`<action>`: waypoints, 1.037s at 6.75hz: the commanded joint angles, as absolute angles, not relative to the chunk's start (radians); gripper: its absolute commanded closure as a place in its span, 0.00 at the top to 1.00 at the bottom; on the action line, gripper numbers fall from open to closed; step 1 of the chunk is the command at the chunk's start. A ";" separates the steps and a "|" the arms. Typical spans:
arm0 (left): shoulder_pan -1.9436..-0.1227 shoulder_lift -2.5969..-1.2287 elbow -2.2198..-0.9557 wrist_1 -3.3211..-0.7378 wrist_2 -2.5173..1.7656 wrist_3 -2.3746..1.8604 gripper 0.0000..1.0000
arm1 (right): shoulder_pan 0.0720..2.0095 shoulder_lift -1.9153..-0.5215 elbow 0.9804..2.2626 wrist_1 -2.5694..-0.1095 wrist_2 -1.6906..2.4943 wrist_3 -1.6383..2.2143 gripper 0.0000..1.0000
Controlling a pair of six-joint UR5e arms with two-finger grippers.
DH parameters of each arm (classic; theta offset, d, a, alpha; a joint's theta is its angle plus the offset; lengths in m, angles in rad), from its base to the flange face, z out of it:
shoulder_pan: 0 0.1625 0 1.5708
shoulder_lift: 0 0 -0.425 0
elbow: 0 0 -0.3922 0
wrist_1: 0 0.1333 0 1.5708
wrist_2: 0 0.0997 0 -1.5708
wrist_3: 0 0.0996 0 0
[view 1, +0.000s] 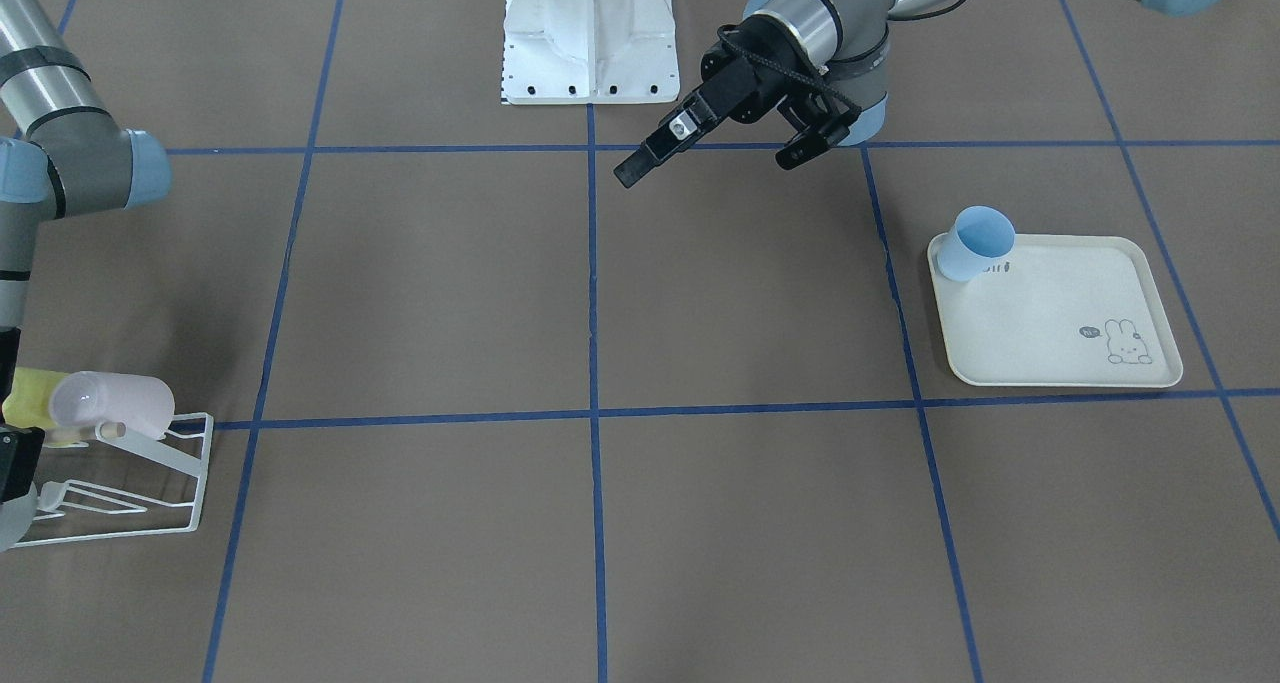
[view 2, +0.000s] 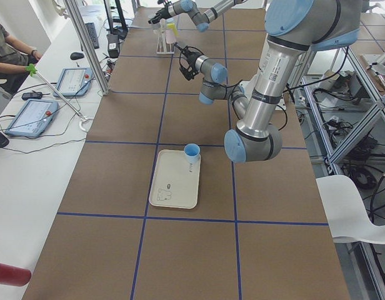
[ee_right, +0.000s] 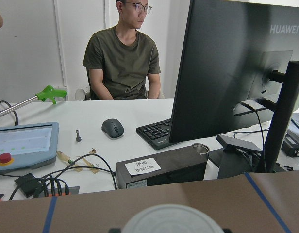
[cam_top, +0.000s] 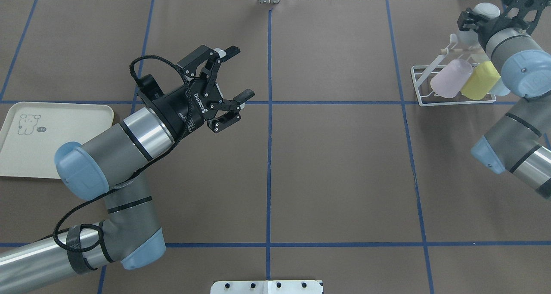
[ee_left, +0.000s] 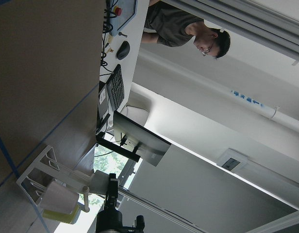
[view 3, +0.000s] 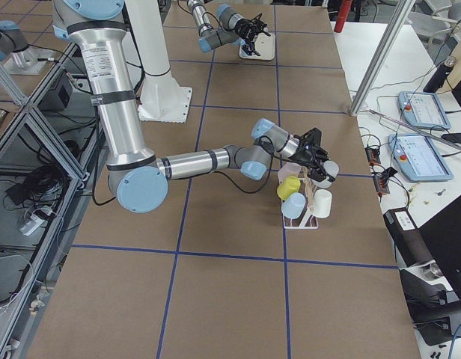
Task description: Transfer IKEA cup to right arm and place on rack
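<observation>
- Clenched on a whitish translucent plastic cup [ee_right: 171, 219], the black two-finger right claw [cam_top: 488, 10] is seen in the upper right corner of the overhead view; the cup's round rim is shown at the bottom centre of the right wrist view.
- The held cup is placed just above the far end of the small white wire rack [cam_top: 416, 87]; whether cup and rack touch cannot be told.
- A pale pink plastic cup [cam_top: 451, 78] and a yellow plastic cup [cam_top: 480, 81] are carried on the rack's prongs, side by side and tilted.
- The black two-finger left claw [cam_top: 240, 71] is held over the brown table with blue tape lines [cam_top: 335, 169], left of centre in the overhead view; its jaws are spread wide and nothing is gripped.
- A pale blue plastic cup [view 1: 980, 245] is set on the upper left corner of a cream rabbit-print tray [view 1: 1060, 343], at the right of the front-facing view.
- A seated person in a dark olive T-shirt [ee_right: 123, 53] is framed in the upper middle of the right wrist view; a black monitor [ee_right: 237, 63] is seen on the right.
</observation>
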State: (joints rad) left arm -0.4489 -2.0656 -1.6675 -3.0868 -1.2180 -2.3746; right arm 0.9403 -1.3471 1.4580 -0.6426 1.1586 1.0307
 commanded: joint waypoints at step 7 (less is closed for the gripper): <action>-0.445 -2.066 -1.667 -3.086 -1.216 -2.376 1.00 | 0.917 -1.374 1.451 -0.640 1.158 1.031 0.00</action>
State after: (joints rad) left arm -0.4454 -2.0663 -1.6678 -3.0863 -1.2166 -2.3756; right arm 0.9148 -1.3651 1.4498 -0.6399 1.1582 1.0313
